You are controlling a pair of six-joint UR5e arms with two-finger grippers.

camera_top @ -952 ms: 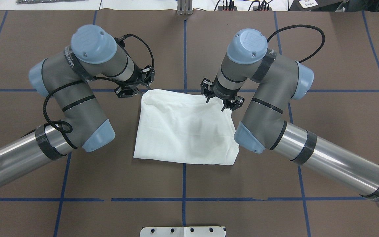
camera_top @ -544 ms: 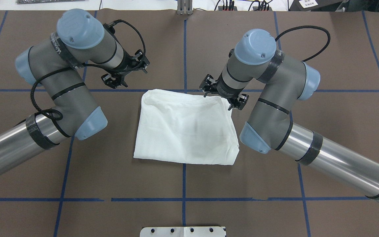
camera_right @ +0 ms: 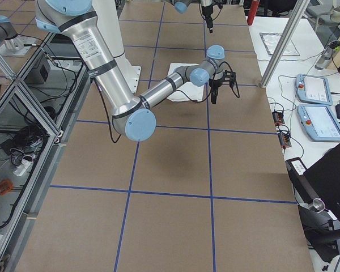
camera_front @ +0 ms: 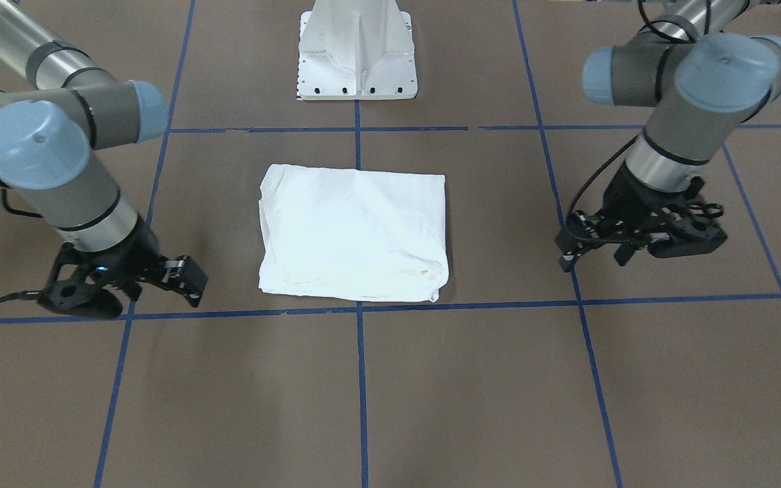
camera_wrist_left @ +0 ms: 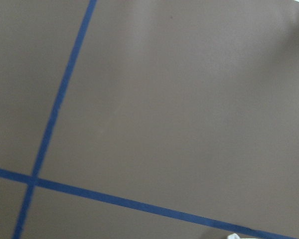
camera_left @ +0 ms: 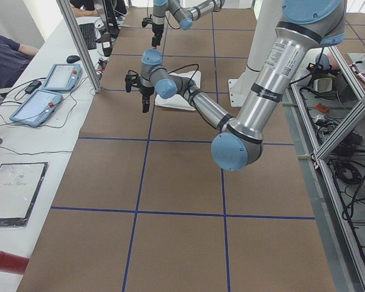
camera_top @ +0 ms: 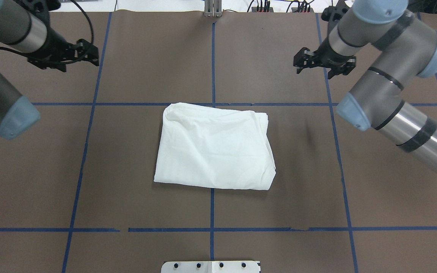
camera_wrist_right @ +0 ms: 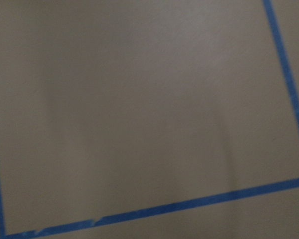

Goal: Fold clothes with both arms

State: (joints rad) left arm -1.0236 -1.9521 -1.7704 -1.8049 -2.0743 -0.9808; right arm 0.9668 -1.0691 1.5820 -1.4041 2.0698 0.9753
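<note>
The left gripper (camera_front: 597,259) and right gripper (camera_top: 314,69), half a second ago at the folded white shirt's (camera_top: 214,148) far corners, have swung well clear to either side, jaws spread and empty, leaving it flat at the table's (camera_top: 146,212) centre.

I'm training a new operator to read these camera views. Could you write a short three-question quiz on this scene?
1. True or false: the folded white thin-fabric shirt lies on the brown table with black printed text facing up.
2. The left arm's black lattice hand is: A) clamped on the shirt; B) apart from it, over bare table; C) beneath it.
3. In the front-facing view, on which side of the picture is the right arm's black lattice hand?
Key: 1 false, only plain white shows; 2 B; 3 the left side.
</note>
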